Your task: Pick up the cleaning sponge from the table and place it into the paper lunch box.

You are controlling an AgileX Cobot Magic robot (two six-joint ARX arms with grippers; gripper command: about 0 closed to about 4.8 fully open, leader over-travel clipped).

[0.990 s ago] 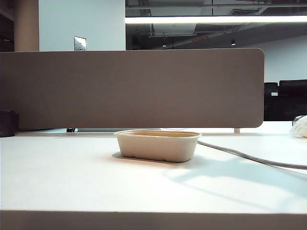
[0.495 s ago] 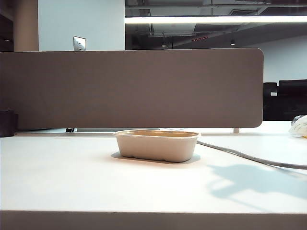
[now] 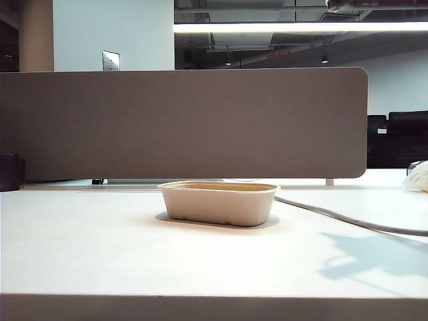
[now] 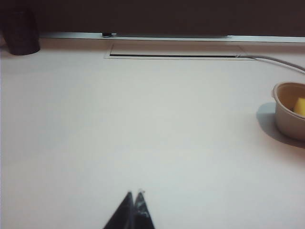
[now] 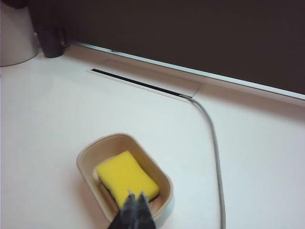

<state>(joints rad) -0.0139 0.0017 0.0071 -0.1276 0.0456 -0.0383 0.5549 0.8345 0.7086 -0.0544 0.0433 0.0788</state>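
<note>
Office ceiling lights and a grey-brown partition panel [image 3: 184, 124] back the white table [image 3: 100, 247], which runs wide and mostly bare. At its far left edge, against the panel, stands a dark cup [image 3: 9, 172]. The left gripper [image 4: 135, 195] shows only in its own wrist view, its jaws pressed together on nothing, hanging above bare tabletop well apart from the box; it looks parked out of the way, as this job needs one arm. Near the middle of the table sits the paper lunch box [image 3: 219, 203], a shallow beige pulp tray with a rolled rim and tapering sides. From the low exterior view its wall hides what is inside. The right wrist view looks down into it: the cleaning sponge [image 5: 126, 176] lies flat in the box, bright yellow foam uppermost, a thin dark scouring layer showing along one lower edge, filling most of the floor. The right gripper [image 5: 135, 197] hovers high, off to the right of the box, clenched shut and empty, clear of the sponge. Judging by this, the placing is done. Right of the box a grey cable [image 3: 348, 219] trails across the table, and something white [image 3: 417, 177] sits at the far right edge, too cut off to name.
</note>
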